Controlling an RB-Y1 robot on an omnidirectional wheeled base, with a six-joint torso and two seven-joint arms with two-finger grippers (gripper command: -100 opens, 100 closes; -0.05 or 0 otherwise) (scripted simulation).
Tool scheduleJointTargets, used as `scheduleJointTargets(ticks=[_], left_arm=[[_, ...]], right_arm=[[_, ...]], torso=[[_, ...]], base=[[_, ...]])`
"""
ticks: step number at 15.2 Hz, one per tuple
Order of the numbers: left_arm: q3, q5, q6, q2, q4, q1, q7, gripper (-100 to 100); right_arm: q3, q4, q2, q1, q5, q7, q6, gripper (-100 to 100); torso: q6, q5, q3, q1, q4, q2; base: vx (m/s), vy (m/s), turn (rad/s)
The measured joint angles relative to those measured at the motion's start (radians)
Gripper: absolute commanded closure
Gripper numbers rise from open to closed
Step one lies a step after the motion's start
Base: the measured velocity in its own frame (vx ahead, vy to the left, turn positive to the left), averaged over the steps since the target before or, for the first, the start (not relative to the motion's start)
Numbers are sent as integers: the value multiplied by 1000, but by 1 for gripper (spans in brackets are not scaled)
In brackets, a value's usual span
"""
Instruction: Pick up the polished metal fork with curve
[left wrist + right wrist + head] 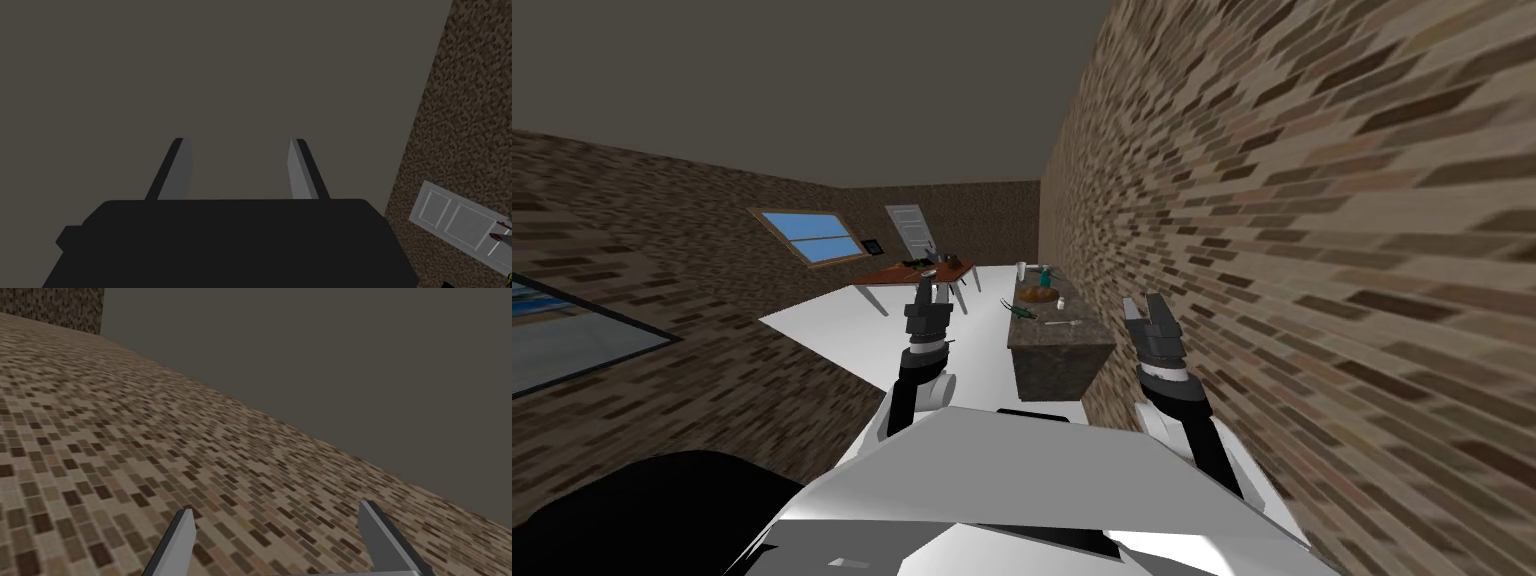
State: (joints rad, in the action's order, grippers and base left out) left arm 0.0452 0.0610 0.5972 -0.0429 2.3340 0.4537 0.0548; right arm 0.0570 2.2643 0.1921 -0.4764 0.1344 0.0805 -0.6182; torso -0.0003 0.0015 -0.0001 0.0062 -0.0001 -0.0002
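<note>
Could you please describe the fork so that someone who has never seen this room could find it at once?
Follow the brick wall on my right to the dark-topped counter standing against it. The fork lies on the counter's near end, right of a dark green object. It is the only thin, pale sliver there; the brown round thing and white cup behind are bulkier.

Rough, mottled brown brick on wall (1312, 250). Speckled dark stone look on table (1087, 337) top, matt. Fork (1063, 322) pale and thin, finish too small to tell. Reddish-brown wood look on far table (897, 273). Floor (842, 335) plain white, smooth, matt. Ceiling (812, 80) flat grey, matt. Left claw (237, 142) fingers (182, 167) smooth light grey, matt; body black, matt.
</note>
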Motion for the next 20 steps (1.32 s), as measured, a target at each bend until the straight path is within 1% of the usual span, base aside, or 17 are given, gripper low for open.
scheduleJointTargets(ticks=[3, 6, 7, 11, 12, 14, 15, 18, 20], left_arm=[[0, 0, 0, 0, 0, 0, 0, 0], [0, 0, 0, 0, 0, 0, 0, 0], [0, 0, 0, 0, 0, 0, 0, 0], [0, 0, 0, 0, 0, 0, 0, 0], [0, 0, 0, 0, 0, 0, 0, 0], [0, 0, 0, 0, 0, 0, 0, 0], [0, 0, 0, 0, 0, 0, 0, 0], [0, 0, 0, 0, 0, 0, 0, 0], [0, 0, 0, 0, 0, 0, 0, 0]], right_arm=[[0, -56, 60, -5, 21, -14, -19, -100], [-1, -105, 123, -7, 43, -29, -28, -100], [-4, -132, 143, -8, 54, -37, -37, -100], [-3, -183, 224, -17, 77, -54, -47, -100], [-5, -207, 247, -14, 88, -61, -50, -100], [-8, -244, 292, -26, 106, -77, -64, -100], [-8, -270, 316, -25, 114, -85, -71, -100], [-18, -314, 372, -28, 138, -105, -74, -100], [-24, -349, 412, -40, 159, -127, -85, -100]], torso=[[0, 0, 0, 0, 0, -1], [0, 0, 0, 1, 0, -1], [0, 0, 0, 2, 0, 0], [0, 0, 0, 1, 0, 0], [0, 0, 0, 2, 0, -1], [0, 0, -1, 2, 0, -2], [0, 0, -1, 2, 0, -1], [0, 0, 0, 0, 0, 0], [0, 0, 0, 1, 0, 0]], base=[[16, 89, 136], [12, 111, 157], [3, 113, 135], [15, 95, 142], [30, 116, 163], [38, 115, 188], [8, 78, 65], [14, 90, 209], [27, 94, 100]])
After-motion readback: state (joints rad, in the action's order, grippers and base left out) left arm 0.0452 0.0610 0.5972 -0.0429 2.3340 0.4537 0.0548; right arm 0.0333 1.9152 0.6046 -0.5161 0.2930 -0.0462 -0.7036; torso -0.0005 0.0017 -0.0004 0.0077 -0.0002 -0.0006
